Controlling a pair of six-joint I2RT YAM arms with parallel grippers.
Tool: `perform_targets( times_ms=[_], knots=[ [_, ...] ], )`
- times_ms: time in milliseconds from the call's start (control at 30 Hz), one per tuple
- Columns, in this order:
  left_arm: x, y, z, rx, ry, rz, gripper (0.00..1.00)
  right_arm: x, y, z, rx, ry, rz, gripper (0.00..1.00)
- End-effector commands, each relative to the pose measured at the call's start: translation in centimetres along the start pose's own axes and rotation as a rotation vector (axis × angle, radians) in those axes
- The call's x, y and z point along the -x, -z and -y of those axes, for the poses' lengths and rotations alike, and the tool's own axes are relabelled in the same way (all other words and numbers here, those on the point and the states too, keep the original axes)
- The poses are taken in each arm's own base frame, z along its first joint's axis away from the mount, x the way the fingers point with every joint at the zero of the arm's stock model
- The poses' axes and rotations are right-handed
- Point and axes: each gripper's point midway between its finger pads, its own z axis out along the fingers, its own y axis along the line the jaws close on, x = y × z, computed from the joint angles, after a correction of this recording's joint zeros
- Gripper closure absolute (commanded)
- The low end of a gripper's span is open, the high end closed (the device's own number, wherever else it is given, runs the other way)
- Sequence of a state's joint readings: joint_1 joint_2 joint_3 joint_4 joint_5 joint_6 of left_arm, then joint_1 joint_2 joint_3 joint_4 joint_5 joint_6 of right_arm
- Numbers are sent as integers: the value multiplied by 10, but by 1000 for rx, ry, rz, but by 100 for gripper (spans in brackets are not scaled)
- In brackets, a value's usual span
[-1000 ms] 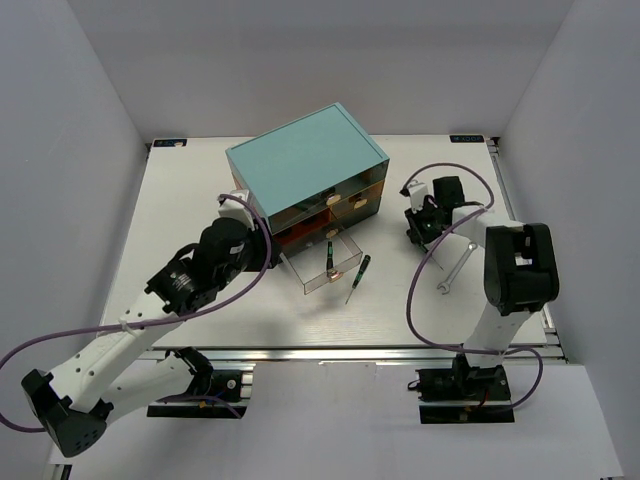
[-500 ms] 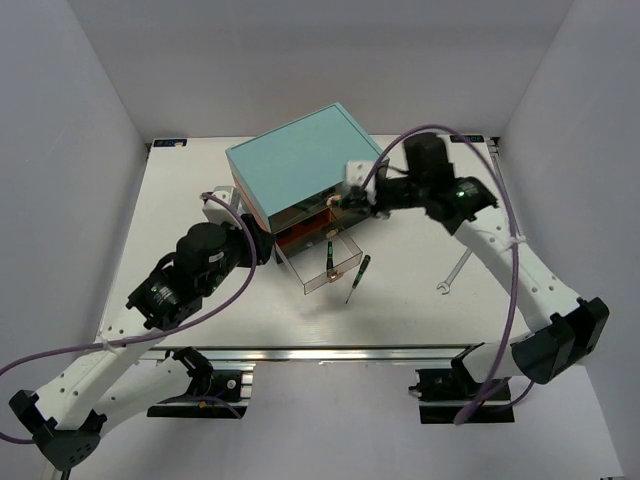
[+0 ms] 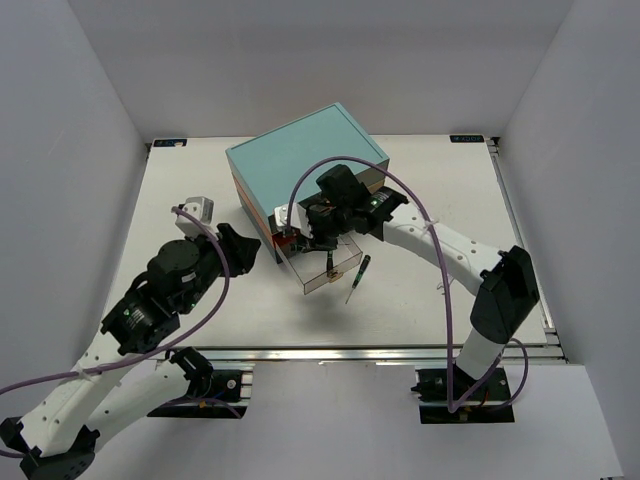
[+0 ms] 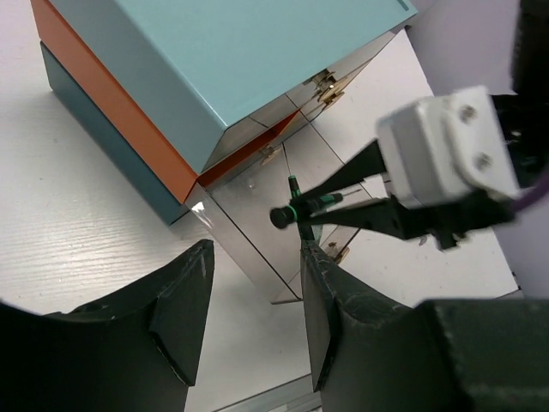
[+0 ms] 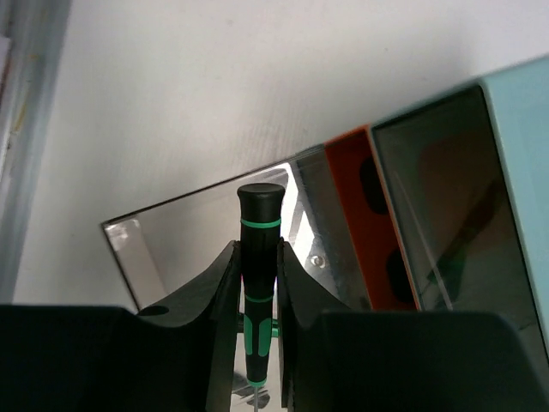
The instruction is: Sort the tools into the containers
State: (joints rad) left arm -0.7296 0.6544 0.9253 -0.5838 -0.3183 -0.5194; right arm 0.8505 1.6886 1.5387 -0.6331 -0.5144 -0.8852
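My right gripper [image 5: 257, 268] is shut on a slim screwdriver [image 5: 260, 249] with a black-and-green handle, held over the pulled-out clear drawer [image 3: 318, 270] of the teal-topped chest [image 3: 300, 160]. In the left wrist view that screwdriver [image 4: 292, 214] hangs level above the drawer [image 4: 249, 227]. A second screwdriver [image 3: 329, 257] leans inside the drawer. A third [image 3: 357, 277] lies on the table just right of it. My left gripper [image 4: 257, 318] is open and holds nothing, set back from the drawer's left front corner. Only the wrench's end [image 3: 442, 289] shows past my right forearm.
The chest stands at an angle at mid-table, with an orange band and a dark base [image 4: 103, 120] on its side. My right arm [image 3: 440, 245] reaches across the table's right half. White walls close in the table on three sides.
My right arm has swung from the table's right side across to the chest and now hangs over the open drawer. My left gripper has risen a little and moved slightly left.
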Motion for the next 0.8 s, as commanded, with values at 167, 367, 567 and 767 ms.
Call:
perform_targets(
  times_ms=[167,367,567,767],
  knots=[
    [-8,0,5,-28,9,-34,45,-8,3,32,-146,-91,-58,57],
    [-10,-14,25,-103,-4,-60,52,1,29,39,-210,-138,-26,48],
    [-19,-34,50,-193,-24,-112,74,9,98,62,-417,-346,103,73],
    [-20,-48,65,-209,-65,-122,72,-70,149,48,-590,-884,164,100]
  ],
)
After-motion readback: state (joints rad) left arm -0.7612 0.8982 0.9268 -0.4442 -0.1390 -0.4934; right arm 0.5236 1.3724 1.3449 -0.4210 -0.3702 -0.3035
